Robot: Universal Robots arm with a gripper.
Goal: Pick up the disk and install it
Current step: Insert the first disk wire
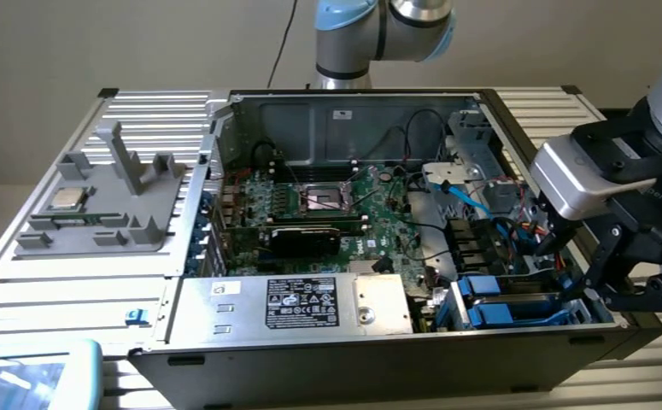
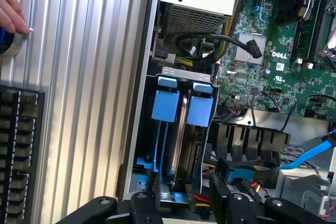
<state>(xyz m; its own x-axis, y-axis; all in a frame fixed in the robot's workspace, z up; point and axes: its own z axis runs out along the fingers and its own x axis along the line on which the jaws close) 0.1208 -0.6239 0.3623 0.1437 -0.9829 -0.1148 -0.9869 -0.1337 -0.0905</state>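
1. The disk (image 2: 199, 111) stood on edge in the drive bay (image 2: 181, 72), blue tab uppermost. The bay was in the corner of the case (image 1: 365, 350) nearest the worktop's (image 1: 80, 290) edge at the exterior view's right.
2. A second blue-framed unit (image 2: 165, 103) stood just beside it in the same bay. I could not tell for certain which of the two was the task's own.
3. The gripper (image 2: 186, 198) hung over the bay with its jaws wide, its fingers above one end of the pair, holding nothing and apart from both tabs.
4. Judged from this, the pick-up was done and the disk was already lodged in its slot. Whether it was pushed fully home could not be seen.
5. A blue cable (image 2: 310, 153) lay loose beside the bay. I could not tell whether it joined the disk.
6. Further off, the grey box (image 1: 296, 303) and the board (image 1: 319, 205) sat untouched. A hand (image 2: 10, 9) rested on the worktop slats beside the case.
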